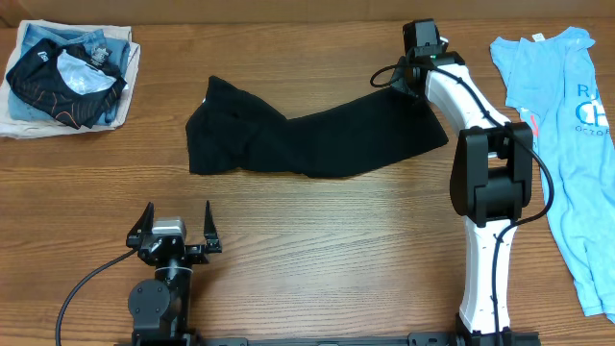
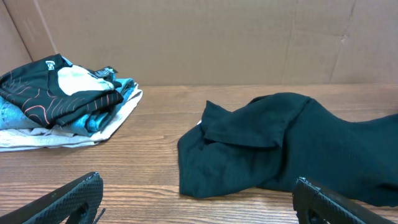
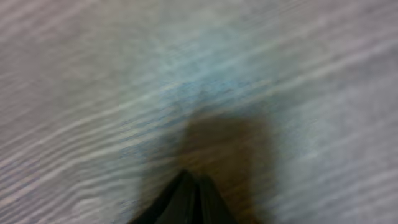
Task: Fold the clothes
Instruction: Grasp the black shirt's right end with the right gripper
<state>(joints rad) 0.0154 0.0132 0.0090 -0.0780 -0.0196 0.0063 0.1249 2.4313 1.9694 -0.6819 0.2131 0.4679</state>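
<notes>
Desk: a wooden desk [image 1: 317,250] with a brown cardboard wall [image 2: 217,37] behind its far edge.
Clothes: the black T-shirt [image 1: 307,135] lies crumpled in the middle of the desk. It stretches from the left-centre toward the far right. Its left end is bunched in folds [image 2: 280,143].
Right tool: the right tool [image 1: 399,77] is low at the far right end of the black T-shirt, with the white arm reaching over from the near right.
Right tool, state: its tips [image 3: 189,199] are pressed together, just above the blurred wood. I cannot tell if any cloth is pinched between them.
Left tool: the left tool [image 1: 177,208] rests at the near left, well apart from the T-shirt and pointing toward it.
Left tool, state: the jaws stand wide and nothing is between them [image 2: 199,205].
Far left corner: a pile of clothes, with a small black garment with orange lines [image 1: 58,82] on top of pale blue and white cloth.
Right edge: a light blue T-shirt [image 1: 567,125] with print lies flat, apart from the black one.
</notes>
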